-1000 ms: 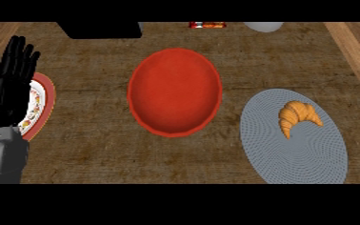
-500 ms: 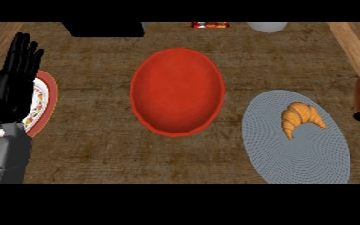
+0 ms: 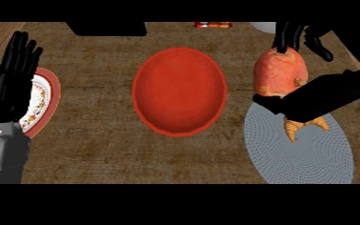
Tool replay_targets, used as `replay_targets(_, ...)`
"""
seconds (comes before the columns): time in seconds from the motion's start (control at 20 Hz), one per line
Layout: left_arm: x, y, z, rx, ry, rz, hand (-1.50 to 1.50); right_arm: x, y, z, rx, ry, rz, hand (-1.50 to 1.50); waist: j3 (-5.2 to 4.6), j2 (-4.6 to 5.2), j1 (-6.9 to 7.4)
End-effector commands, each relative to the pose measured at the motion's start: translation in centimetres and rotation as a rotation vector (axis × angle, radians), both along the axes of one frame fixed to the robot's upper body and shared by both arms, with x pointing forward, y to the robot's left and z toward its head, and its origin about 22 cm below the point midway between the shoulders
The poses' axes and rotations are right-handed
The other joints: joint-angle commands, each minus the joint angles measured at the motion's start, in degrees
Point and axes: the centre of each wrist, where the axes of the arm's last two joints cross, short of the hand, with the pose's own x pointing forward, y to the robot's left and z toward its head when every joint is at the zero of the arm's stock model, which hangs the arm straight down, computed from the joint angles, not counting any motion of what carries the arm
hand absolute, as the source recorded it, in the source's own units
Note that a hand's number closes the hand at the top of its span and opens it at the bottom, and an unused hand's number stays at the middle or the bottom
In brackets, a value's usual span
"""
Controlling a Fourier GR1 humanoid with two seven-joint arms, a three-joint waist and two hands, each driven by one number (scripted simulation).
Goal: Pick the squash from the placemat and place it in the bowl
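Tabletop [image 3: 105,148]: bare wood grain shows between the red bowl [image 3: 180,91] and the grey placemat [image 3: 302,152], and along the near edge.
Left hand [image 3: 20,71]: open, fingers up, resting at the left edge over a patterned plate [image 3: 42,100].
Right hand [image 3: 299,40]: fingers curled over the squash's top.
Squash [image 3: 281,74]: raised above the placemat's far edge, right of the bowl, not in it.
Far edge: dark box [image 3: 109,27], small can [image 3: 213,25].

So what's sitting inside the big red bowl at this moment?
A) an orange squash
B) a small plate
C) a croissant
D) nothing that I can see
D: the red bowl shows only its bare inside, while the orange squash is off to its right at the right hand, above the grey placemat.
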Motion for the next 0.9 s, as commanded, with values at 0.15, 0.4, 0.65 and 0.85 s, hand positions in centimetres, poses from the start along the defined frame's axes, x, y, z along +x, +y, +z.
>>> replay_targets(0.15, 0.3, -0.8, 1.5, -0.011, 0.012, -0.011, 0.0, 2.4, 7.4, -3.5, -0.031, 0.091, 0.038, 1.5, 0.08, 0.08, -0.11)
replay_targets(0.4, -0.7, -0.3, -0.4, -0.015, -0.008, 0.001, 0.0, 3.7, 11.8, -6.4, -0.073, 0.094, 0.02, 1.5, 0.07, 0.12, 0.07)
replay_targets(0.65, 0.1, -1.0, -1.4, -0.007, -0.005, 0.004, 0.0, 4.7, 13.1, -12.6, -0.193, 0.1, -0.044, 1.5, 0.07, 0.26, -0.32)
replay_targets(0.85, 0.3, -0.4, 0.7, -0.012, -0.009, 0.0, 0.0, 6.9, 12.3, -16.8, -0.066, 0.196, -0.186, -1.5, 0.11, 0.33, 0.0)
